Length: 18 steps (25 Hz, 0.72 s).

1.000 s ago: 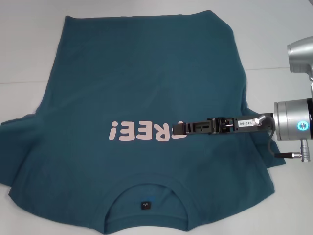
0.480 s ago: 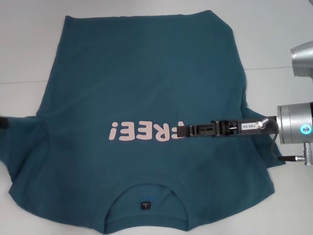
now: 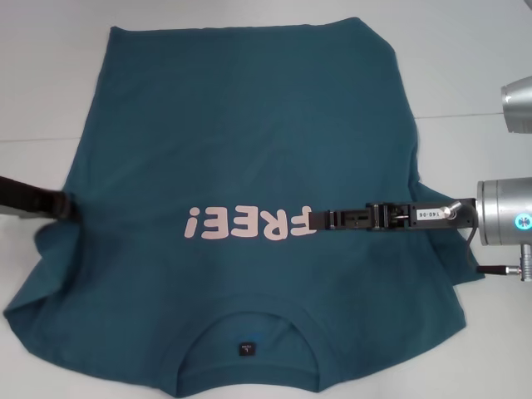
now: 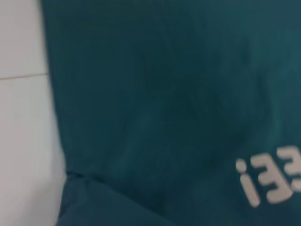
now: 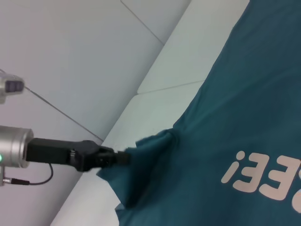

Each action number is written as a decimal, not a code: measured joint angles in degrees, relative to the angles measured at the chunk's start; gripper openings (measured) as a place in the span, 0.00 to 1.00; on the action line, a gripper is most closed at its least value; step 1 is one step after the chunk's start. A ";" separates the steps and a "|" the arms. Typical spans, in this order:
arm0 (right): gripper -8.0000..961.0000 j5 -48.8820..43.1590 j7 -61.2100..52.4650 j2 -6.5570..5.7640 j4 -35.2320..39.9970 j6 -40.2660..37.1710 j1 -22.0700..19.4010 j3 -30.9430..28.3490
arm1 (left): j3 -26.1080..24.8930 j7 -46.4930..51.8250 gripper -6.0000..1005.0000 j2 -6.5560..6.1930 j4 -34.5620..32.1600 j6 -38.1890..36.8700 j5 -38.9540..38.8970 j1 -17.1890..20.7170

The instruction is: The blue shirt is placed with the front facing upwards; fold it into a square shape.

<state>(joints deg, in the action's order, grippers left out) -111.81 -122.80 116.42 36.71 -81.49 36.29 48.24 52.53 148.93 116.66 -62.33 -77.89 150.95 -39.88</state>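
The blue shirt is spread front up on the white table, collar nearest the robot, with the pink "FREE!" lettering across the chest. Relative to that lettering, the left gripper is found well out at the shirt's left sleeve, where the sleeve cloth is pinched between its closed fingers and lifted off the table into a bunched fold. The right gripper is stretched out just beside the "F" of the lettering, low over the chest; whether its fingers are open or closed cannot be told, and the cloth beyond the lettering is partly covered by its long black body.

The left gripper's hold on the raised sleeve is seen most clearly in the right wrist view, while only flat cloth, a sleeve seam and part of the lettering are shown in the left wrist view
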 joint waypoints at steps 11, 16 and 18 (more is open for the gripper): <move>0.65 -0.27 0.20 -0.25 -0.23 1.65 -0.79 0.01 | 4.52 -0.58 0.02 3.57 2.22 3.10 7.73 -3.14; 0.65 -0.27 0.20 -0.32 -0.24 1.65 -0.79 0.02 | 4.13 -1.25 0.06 3.17 3.78 2.59 4.51 -3.50; 0.65 -0.28 0.20 -0.35 -0.24 1.65 -0.79 0.02 | 3.02 -2.05 0.10 3.12 3.56 2.32 2.78 -3.13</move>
<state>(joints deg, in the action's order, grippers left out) -112.09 -122.60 116.07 36.47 -79.84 35.51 48.25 55.55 146.87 119.78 -58.77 -75.57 153.73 -43.01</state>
